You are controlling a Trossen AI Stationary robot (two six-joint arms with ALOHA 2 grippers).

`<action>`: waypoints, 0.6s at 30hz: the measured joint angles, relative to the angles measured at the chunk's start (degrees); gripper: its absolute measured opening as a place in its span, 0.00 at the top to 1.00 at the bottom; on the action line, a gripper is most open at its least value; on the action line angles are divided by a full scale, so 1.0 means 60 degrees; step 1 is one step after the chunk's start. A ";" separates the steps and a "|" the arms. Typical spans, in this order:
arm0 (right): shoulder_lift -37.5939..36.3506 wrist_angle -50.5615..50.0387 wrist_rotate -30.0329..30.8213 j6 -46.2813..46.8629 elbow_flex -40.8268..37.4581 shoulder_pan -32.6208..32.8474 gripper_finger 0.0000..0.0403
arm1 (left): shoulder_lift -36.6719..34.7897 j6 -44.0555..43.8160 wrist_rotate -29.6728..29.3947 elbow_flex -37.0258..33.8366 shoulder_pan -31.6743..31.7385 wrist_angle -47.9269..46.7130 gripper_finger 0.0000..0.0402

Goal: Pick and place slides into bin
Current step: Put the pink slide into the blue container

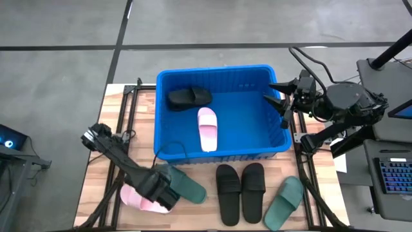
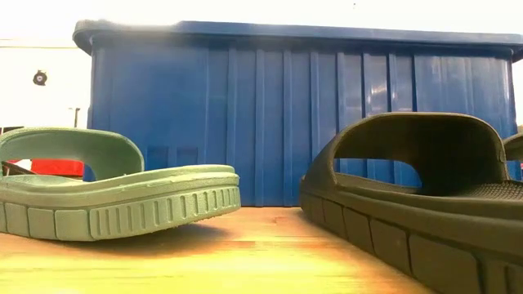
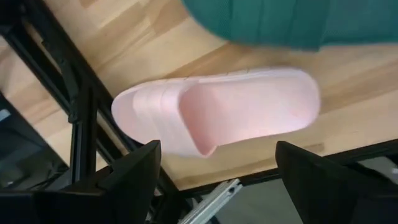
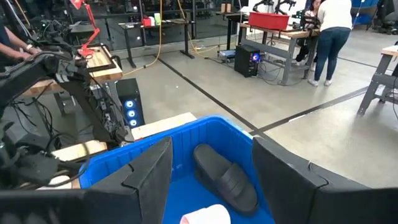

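Two slides already lie in the blue bin [image 1: 277, 151]: a black slide [image 1: 188, 97] near its far left corner and a pale pink slide [image 1: 207, 129] near the middle of its floor. Five are left on the wooden counter [image 1: 103, 161] in front of the bin: the second pink slide [image 1: 136, 198] at the left, a dark green slide [image 1: 188, 187] just beside it, a pair of black slides [image 1: 240, 191] side by side in the middle, and another green slide [image 1: 284, 202] to the right. The task looks less than half done. The left end effector [image 1: 161, 193] hangs low over the pink slide on the counter; in the left wrist view its fingers [image 3: 134, 177] stand apart, still short of that slide, not yet closed on it, so this pink one is probably the next to be picked. The right end effector [image 1: 281, 98] hovers over the bin's right rim with its fingers spread and nothing between them, apparently waiting.
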 joint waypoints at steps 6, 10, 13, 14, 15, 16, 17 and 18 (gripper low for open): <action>0.0000 -0.0002 -0.0002 -0.0007 0.0000 0.0000 0.48 | 0.0779 -0.0462 -0.0027 -0.0004 -0.0377 0.0006 0.25; 0.0000 -0.0002 -0.0006 -0.0033 0.0000 0.0000 0.48 | 0.1333 -0.0791 0.0123 -0.0022 -0.0564 0.0017 0.25; 0.0000 -0.0002 -0.0006 -0.0033 0.0000 0.0000 0.48 | 0.1716 -0.1093 0.0624 -0.0146 -0.0680 0.0002 0.25; 0.0000 -0.0002 -0.0006 -0.0037 0.0000 0.0000 0.48 | 0.1840 -0.1260 0.0795 -0.0226 -0.0738 0.0006 0.25; 0.0000 -0.0002 -0.0006 -0.0064 0.0000 0.0000 0.48 | 0.1965 -0.1407 0.0999 -0.0314 -0.0786 0.0003 0.25; 0.0000 -0.0001 -0.0006 -0.0079 0.0000 0.0000 0.48 | 0.2068 -0.1471 0.1274 -0.0416 -0.0837 0.0005 0.25; 0.0000 -0.0002 -0.0006 -0.0086 0.0000 0.0000 0.48 | 0.2170 -0.1506 0.1534 -0.0527 -0.0899 0.0001 0.25; 0.0000 -0.0002 -0.0006 -0.0097 0.0000 0.0000 0.48 | 0.2280 -0.1566 0.1760 -0.0619 -0.0955 0.0000 0.25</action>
